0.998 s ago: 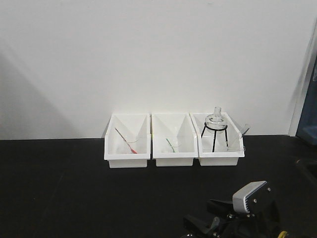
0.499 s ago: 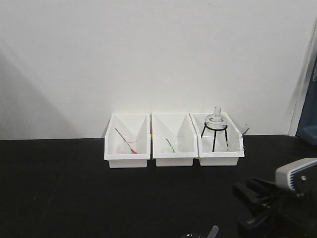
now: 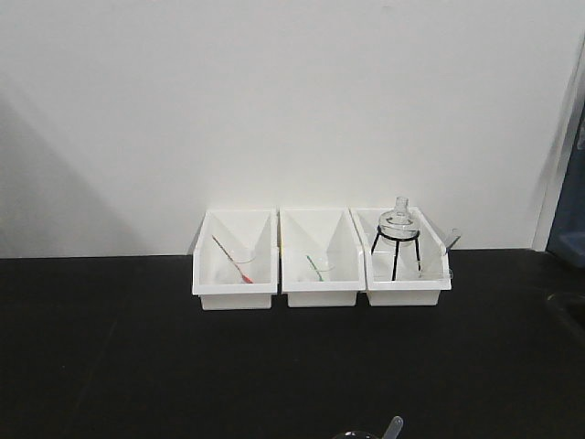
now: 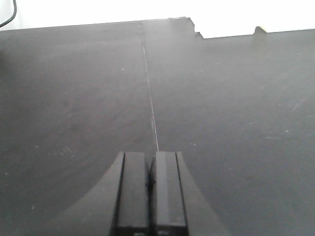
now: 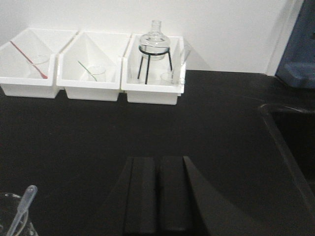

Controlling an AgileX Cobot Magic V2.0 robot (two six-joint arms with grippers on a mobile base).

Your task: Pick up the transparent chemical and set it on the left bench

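Observation:
The transparent chemical [image 5: 22, 209] is a pale clear dropper pipette. It stands bulb up in a glass beaker [image 5: 7, 219] on the left bench [image 5: 221, 113], at the lower left of the right wrist view. Its bulb [image 3: 393, 425] also peeks over the bottom edge of the front view. My right gripper [image 5: 157, 160] is shut and empty, to the right of the beaker and apart from it. My left gripper [image 4: 150, 160] is shut and empty, low over bare black countertop [image 4: 221, 98]. Neither gripper shows in the front view.
Three white bins [image 3: 320, 294] stand in a row against the white wall. The left one holds a red pipette [image 3: 233, 262], the middle a green one [image 3: 315, 267], the right a glass flask on a black tripod [image 3: 398, 233]. A black sink [image 5: 290, 142] lies to the right.
My right arm, which stood at the lower right of the front view, moved right and up and has left that view. The beaker and pipette remain at the bottom edge.

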